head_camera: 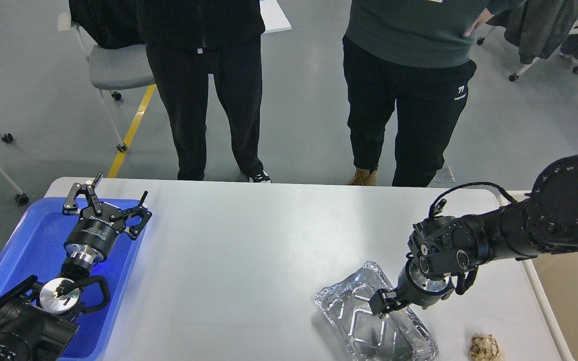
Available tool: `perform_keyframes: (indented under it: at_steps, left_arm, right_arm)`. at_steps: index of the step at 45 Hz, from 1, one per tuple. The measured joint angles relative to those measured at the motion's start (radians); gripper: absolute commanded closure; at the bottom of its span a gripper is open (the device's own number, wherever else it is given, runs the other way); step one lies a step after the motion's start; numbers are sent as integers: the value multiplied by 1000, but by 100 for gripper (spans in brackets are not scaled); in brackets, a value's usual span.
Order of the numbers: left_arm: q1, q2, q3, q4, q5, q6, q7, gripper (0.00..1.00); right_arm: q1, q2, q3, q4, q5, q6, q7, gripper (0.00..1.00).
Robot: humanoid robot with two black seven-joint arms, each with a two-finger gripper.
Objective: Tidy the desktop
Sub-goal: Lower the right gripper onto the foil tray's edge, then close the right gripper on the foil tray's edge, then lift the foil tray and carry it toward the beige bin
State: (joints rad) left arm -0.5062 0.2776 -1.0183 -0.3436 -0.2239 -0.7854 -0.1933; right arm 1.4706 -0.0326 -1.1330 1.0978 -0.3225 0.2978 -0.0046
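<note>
The desktop (249, 250) is a wide light-grey tabletop with rounded corners. A crinkled silver foil tray (364, 333) lies on it near the front right. My right gripper (383, 304) points down at the tray's right side, inside or on its rim. Its fingers are seen end-on, so I cannot tell whether they grip the foil. A small crumpled beige scrap (484, 347) lies near the front right edge. My left gripper (121, 185) is open and empty, above the far right corner of a blue plastic tray (23, 250).
Two people (404, 100) stand close to the far edge of the table. A beige bin (570, 296) stands beyond the table's right edge, partly behind my right arm. Wheeled chairs (118, 65) stand on the floor at the back left and right.
</note>
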Motion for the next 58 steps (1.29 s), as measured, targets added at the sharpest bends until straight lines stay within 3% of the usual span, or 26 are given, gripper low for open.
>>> perform_keyframes:
  at_steps: [10, 20, 25, 28, 31, 58]
  left_arm:
    - [0, 0, 0, 0, 0, 0, 0, 0]
    - [0, 0, 0, 0, 0, 0, 0, 0]
    - [0, 0, 0, 0, 0, 0, 0, 0]
    - [0, 0, 0, 0, 0, 0, 0, 0]
    - [0, 0, 0, 0, 0, 0, 0, 0]
    - [0, 0, 0, 0, 0, 0, 0, 0]
  right_arm:
    - [-50, 1, 1, -44, -26, -26, 0, 5]
    - [-90, -1, 1, -86, -49, -41, 1, 45]
    - [-99, -1, 1, -96, -55, -49, 2, 77]
    - [-102, -1, 1, -100, -57, -52, 3, 80]
    - [-104, 0, 0, -102, -59, -54, 5, 100]
    - [-84, -7, -17, -80, -60, -60, 12, 100]
